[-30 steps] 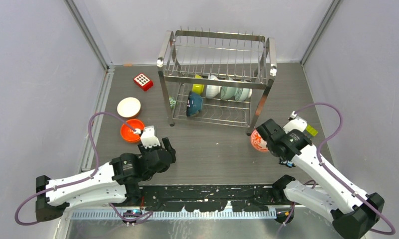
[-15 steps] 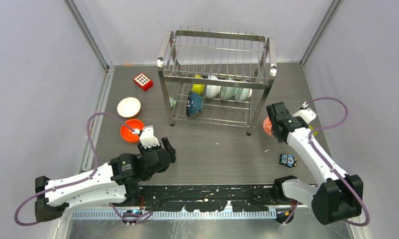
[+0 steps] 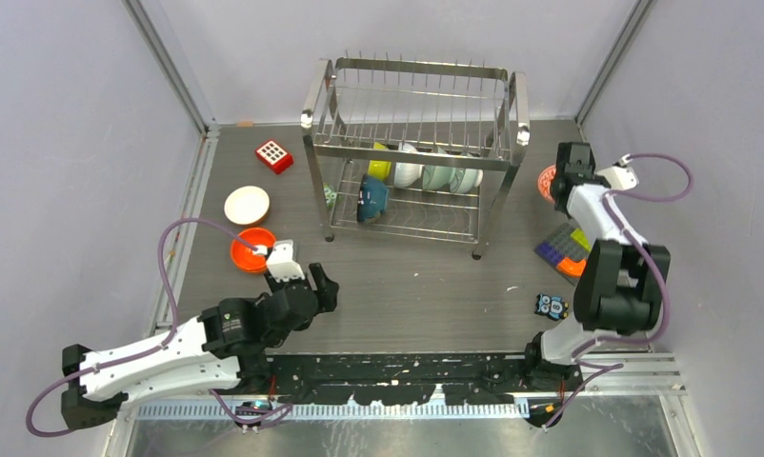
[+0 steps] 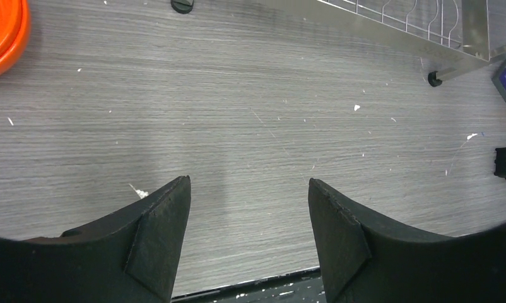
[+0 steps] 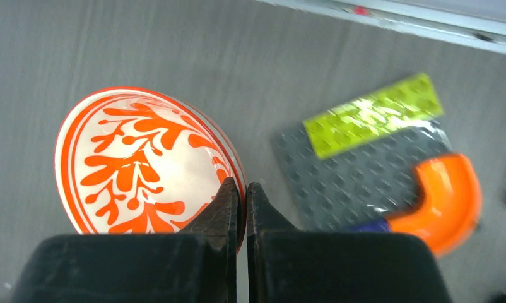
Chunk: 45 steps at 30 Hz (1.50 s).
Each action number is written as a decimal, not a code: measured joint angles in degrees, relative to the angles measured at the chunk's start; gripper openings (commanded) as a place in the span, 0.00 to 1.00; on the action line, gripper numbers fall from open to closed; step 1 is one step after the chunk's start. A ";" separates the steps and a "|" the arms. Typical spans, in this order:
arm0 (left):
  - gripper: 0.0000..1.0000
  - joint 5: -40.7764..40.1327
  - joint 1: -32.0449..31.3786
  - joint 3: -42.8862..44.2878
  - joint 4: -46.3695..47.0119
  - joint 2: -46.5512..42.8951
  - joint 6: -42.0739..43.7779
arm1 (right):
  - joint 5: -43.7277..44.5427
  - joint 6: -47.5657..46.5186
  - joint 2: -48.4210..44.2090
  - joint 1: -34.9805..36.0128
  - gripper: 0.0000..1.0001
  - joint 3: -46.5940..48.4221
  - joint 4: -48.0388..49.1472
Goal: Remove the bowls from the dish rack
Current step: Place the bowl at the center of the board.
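The dish rack (image 3: 416, 152) stands at the back of the table, with a yellow bowl (image 3: 380, 167), a white bowl (image 3: 407, 169), a pale teal bowl (image 3: 438, 176) and a dark blue bowl (image 3: 372, 198) on its lower tier. An orange bowl (image 3: 252, 249) and a white bowl (image 3: 247, 205) sit on the table to the left. My right gripper (image 5: 243, 189) is shut on the rim of a red-and-white patterned bowl (image 5: 146, 161), to the right of the rack's end (image 3: 548, 181). My left gripper (image 4: 249, 196) hangs open over bare table in front of the rack, with nothing between its fingers.
A red block with white dots (image 3: 274, 155) lies left of the rack. A grey baseplate (image 5: 358, 170) with a lime brick (image 5: 371, 113) and an orange curved piece (image 5: 449, 202) lies beside the patterned bowl. A small black-and-blue toy (image 3: 550, 306) sits near the front right.
My right arm has swung from in front of the rack's right leg to the far right beside the rack, carrying the patterned bowl. The left arm has barely moved.
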 measured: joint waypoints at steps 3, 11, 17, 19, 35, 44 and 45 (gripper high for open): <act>0.69 -0.68 0.00 -0.48 0.85 -0.22 1.07 | -2.12 -1.77 7.76 -2.54 0.01 6.75 2.93; 0.68 -5.29 0.00 -2.29 2.60 -0.81 1.46 | -9.90 -6.88 23.98 -7.63 0.00 22.43 5.09; 0.68 -6.40 0.00 -3.89 4.04 -0.81 1.84 | -14.25 -8.63 30.27 -9.11 0.01 26.91 4.59; 0.68 -6.49 0.00 -3.89 4.04 -0.48 1.79 | -15.23 -9.01 31.23 -9.18 0.00 27.32 4.59; 0.69 -6.69 0.00 -3.80 0.90 -0.55 -1.49 | -18.80 -13.16 33.07 -9.09 0.57 29.35 4.83; 0.69 -5.42 0.00 -2.93 -1.55 -1.01 -2.27 | -20.17 -13.66 27.06 -9.09 0.65 27.96 3.74; 0.69 -5.20 0.00 -2.62 -2.16 -1.20 -2.38 | -20.31 -13.55 25.40 -9.09 0.66 27.65 3.39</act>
